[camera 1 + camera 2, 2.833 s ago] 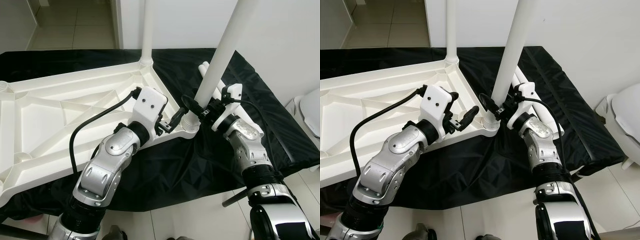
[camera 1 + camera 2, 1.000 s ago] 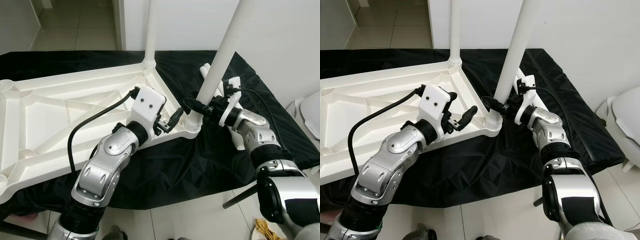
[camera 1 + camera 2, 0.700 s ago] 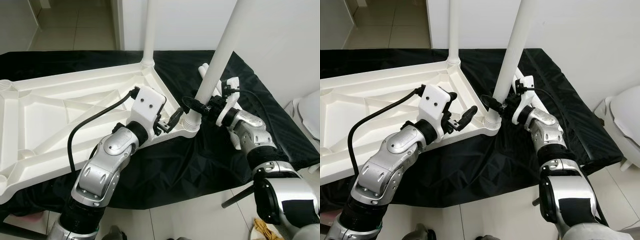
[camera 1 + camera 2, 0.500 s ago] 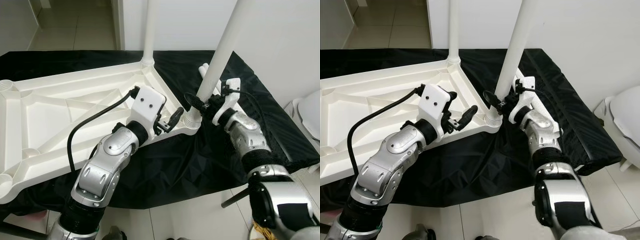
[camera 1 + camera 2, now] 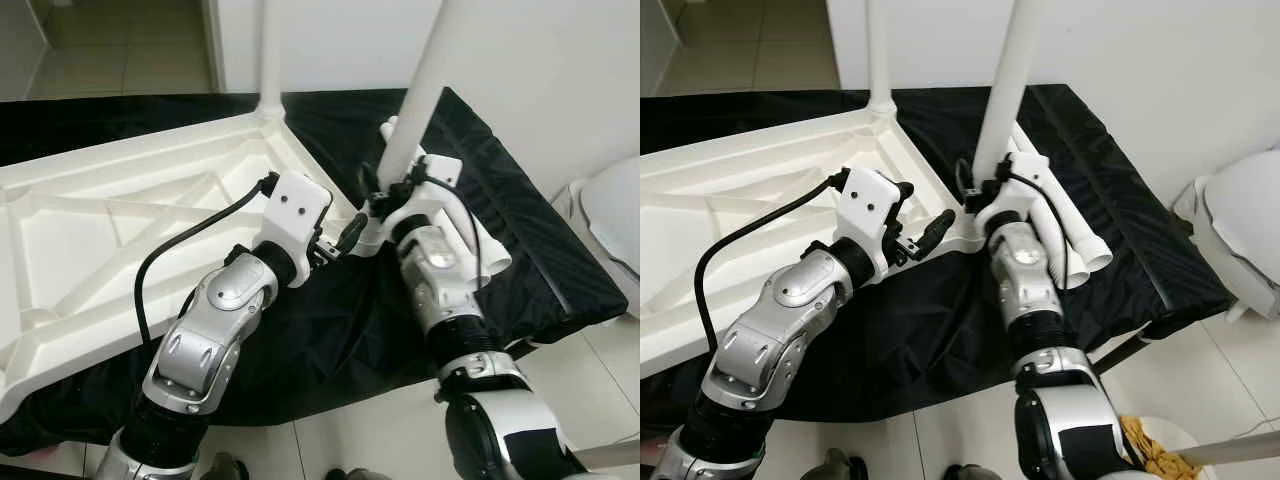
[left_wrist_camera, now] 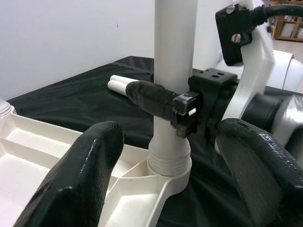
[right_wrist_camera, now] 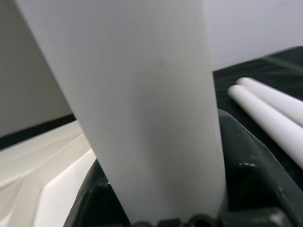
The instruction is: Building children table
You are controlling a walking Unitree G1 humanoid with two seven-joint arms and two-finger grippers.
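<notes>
While the white plastic tabletop (image 5: 120, 215) lies upside down on a black cloth (image 5: 330, 330), an upright white leg (image 5: 415, 95) is seen standing in the socket (image 6: 169, 163) at the tabletop's near corner. The right tool (image 5: 378, 200) is clenched around this leg just above the socket, one black finger (image 6: 154, 99) wrapped across the front of the tube. In the right wrist view the leg (image 7: 147, 109) is pressed between the dark fingers. The left tool (image 5: 345, 235) is held just beside the same corner, on the tabletop side, its two black fingers (image 6: 78, 184) spread apart and released, with the leg and socket seen between them but untouched.

The tabletop's underside is shown as glossy white, with raised ribs forming triangles. A second white leg (image 5: 270, 50) is seen upright in the far corner socket. Two loose white legs (image 5: 1065, 225) are laid side by side on the cloth just behind the right arm. No writing or labels can be read on any part.

A white rounded object (image 5: 610, 215) is seen at the far right, on the tiled floor (image 5: 370, 430).
</notes>
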